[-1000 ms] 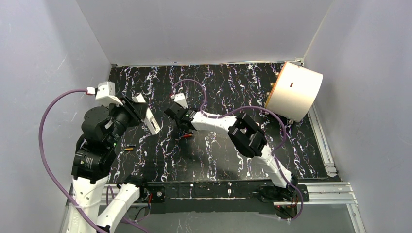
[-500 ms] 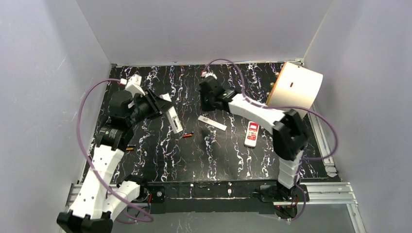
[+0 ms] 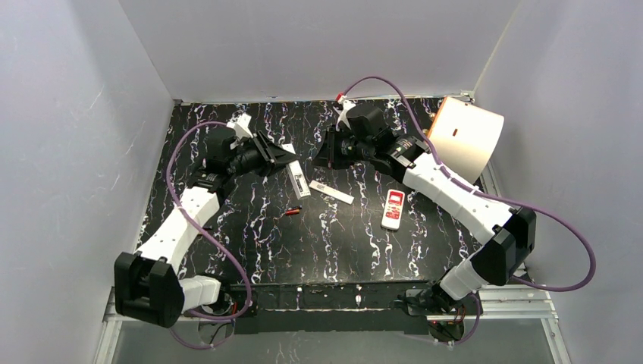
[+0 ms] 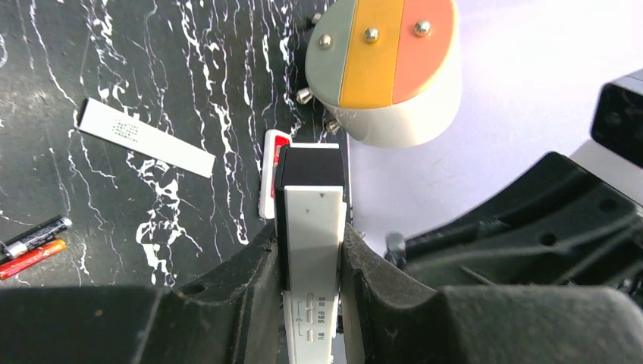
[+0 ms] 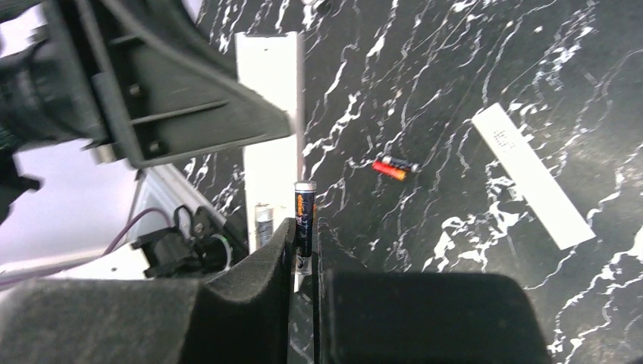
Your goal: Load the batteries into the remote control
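Observation:
My left gripper (image 3: 282,161) is shut on a long white remote (image 3: 298,179) and holds it above the table; in the left wrist view the remote (image 4: 312,220) stands between the jaws of the left gripper (image 4: 311,241). My right gripper (image 3: 324,154) is close to the right of the remote. It (image 5: 305,227) is shut on one orange-and-black battery (image 5: 304,208), whose tip is beside the remote (image 5: 267,114). Two more batteries (image 3: 293,211) lie together on the table, also seen from the left wrist (image 4: 34,236) and the right wrist (image 5: 394,167).
A flat white cover strip (image 3: 331,191) lies on the black marbled table (image 3: 341,250). A small red-and-white remote (image 3: 392,208) lies to its right. A large white cylinder (image 3: 464,140) lies at the back right corner. White walls enclose the table.
My left arm has stretched out and carried the white remote to the back middle. My right arm has swung its elbow out to the right, with its gripper now beside the remote.

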### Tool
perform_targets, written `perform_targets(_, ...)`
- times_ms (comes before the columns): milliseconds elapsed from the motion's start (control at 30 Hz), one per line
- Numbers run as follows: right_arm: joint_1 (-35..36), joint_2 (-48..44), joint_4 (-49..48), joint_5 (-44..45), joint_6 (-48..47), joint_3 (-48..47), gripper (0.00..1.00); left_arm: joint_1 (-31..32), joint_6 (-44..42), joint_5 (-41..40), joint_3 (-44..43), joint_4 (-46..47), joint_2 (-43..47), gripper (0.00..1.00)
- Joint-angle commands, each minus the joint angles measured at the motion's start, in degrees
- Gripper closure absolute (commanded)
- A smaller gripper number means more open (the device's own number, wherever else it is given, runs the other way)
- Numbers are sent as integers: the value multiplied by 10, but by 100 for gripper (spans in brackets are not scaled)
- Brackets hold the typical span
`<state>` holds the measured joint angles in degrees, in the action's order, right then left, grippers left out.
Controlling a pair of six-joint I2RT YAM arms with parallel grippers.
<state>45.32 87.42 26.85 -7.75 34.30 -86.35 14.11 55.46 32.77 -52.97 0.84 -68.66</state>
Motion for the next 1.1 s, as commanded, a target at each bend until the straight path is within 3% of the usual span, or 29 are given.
perform_targets(0,-4,-22,19,-66,28,5,88,10,18,50,-28,52,-15,100)
perform_targets(433,-2,-17,36,-86,45,5,86,15,57,38,3,116,-26,100)
perform_targets(1067,-2,2,56,-78,41,-6,81,15,107,9,12,123,-1,100)
